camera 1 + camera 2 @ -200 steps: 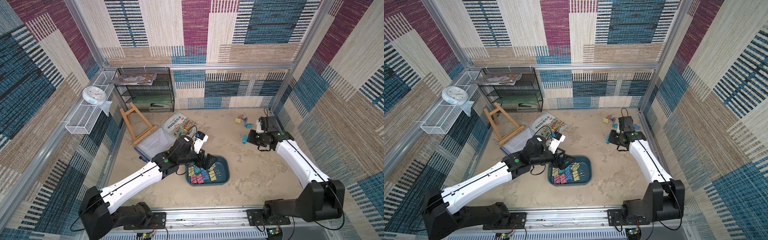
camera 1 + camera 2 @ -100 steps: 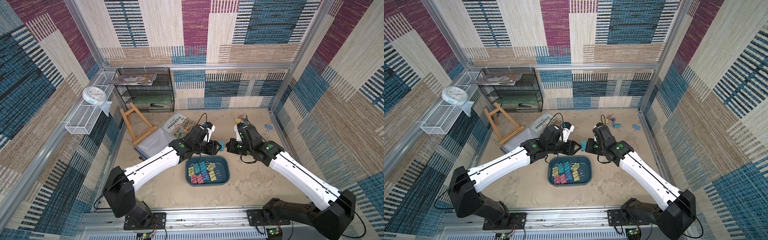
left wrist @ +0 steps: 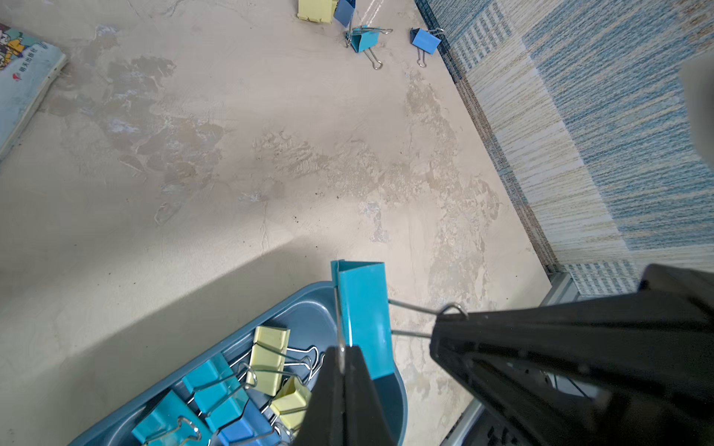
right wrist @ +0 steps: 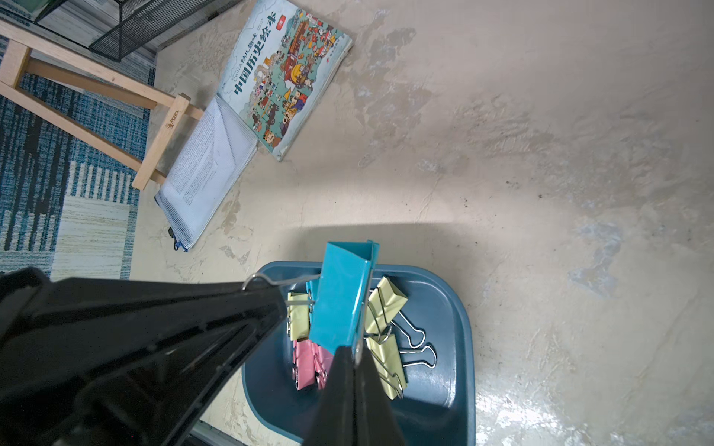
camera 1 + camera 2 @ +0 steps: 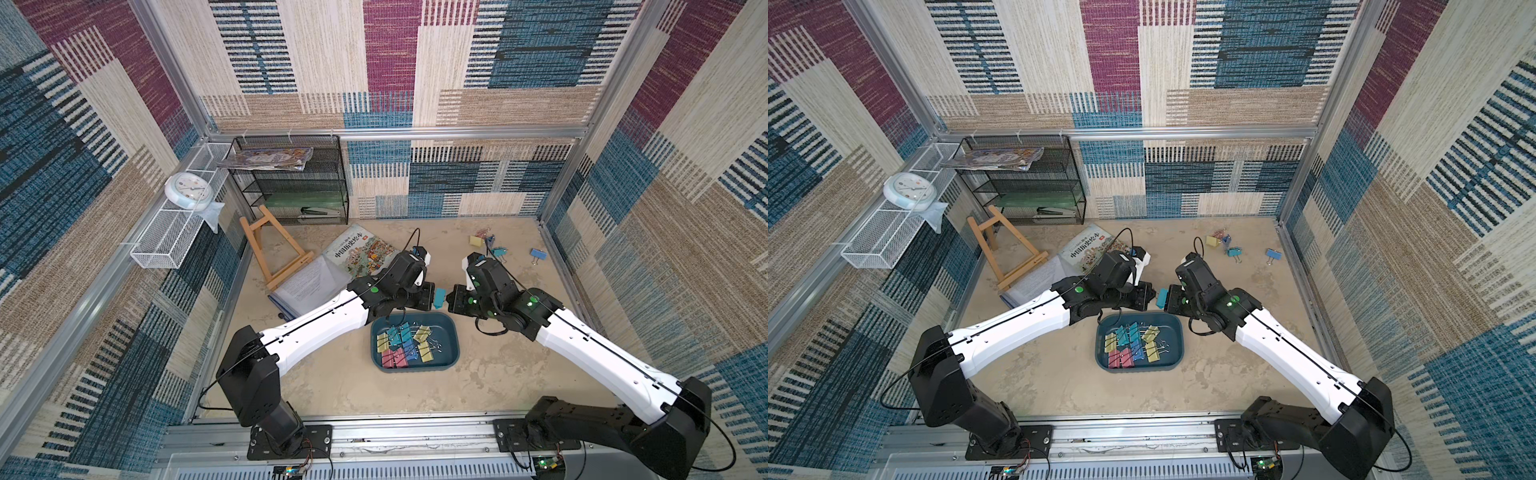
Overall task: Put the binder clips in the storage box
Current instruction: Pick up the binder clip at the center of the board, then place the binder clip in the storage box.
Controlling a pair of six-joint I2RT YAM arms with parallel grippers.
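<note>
A teal binder clip (image 5: 439, 298) (image 5: 1162, 296) hangs in the air just past the far rim of the dark teal storage box (image 5: 452, 332) (image 5: 1178, 332). My left gripper (image 3: 342, 353) is shut on one of its wire handles; my right gripper (image 4: 354, 353) is shut on the other. The two grippers face each other tip to tip, left gripper (image 5: 431, 296), right gripper (image 5: 449, 298). Several yellow, pink, teal and blue binder clips (image 5: 405, 343) (image 4: 386, 347) lie in the box. More clips (image 5: 498, 251) (image 3: 365, 38) lie loose at the far right of the table.
A picture book (image 5: 359, 251), a mesh document pouch (image 5: 309, 286) and a wooden easel (image 5: 274, 249) lie at the far left. Behind them stand a black mesh rack (image 5: 299, 183) and a white wire basket (image 5: 166, 237). The patterned wall (image 3: 579, 135) runs close along the right.
The right arm carried the teal clip from the far right corner to the box's far rim. The left gripper left the box, met it there and shut on the clip's other handle.
</note>
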